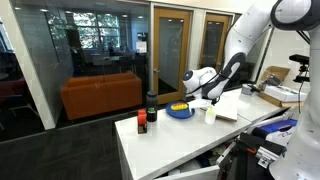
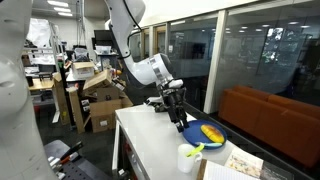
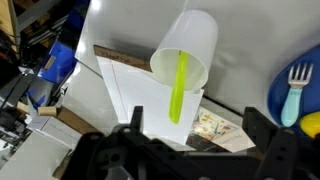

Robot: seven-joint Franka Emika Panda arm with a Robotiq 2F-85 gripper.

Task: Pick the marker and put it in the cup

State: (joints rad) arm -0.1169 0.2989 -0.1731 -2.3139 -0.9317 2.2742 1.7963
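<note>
**Table.** A white table (image 1: 170,142) carried all items. The arm (image 1: 250,35) reached over its far end.

**Blue dish.** The round blue dish (image 1: 178,111) sat near the cup. In the wrist view a fork (image 3: 297,84) lay in it. The dish played no part in the task and was left clear of the work.

**White sheets.** The sheets (image 3: 125,85) lay flat beside the cup.

**Cup.** The small white cup (image 3: 192,45) stood upright with its mouth open to the camera, just beside the dish but not touching it, as far as could be judged.

**Marker.** The yellow-green marker (image 3: 178,92) stood inside the cup, its lower end in the bottom and its upper end leaning over the near rim. An exterior view confirmed a tip (image 2: 197,147) showing above the cup. In my judgement the deposit was complete; the lean follows from the marker being longer than the cup is deep.

**End effector.** The gripper (image 3: 193,120) hung above the cup, its jaws spread wide to either side, holding nothing and touching neither cup nor marker. That posture is consistent with a release.
</note>
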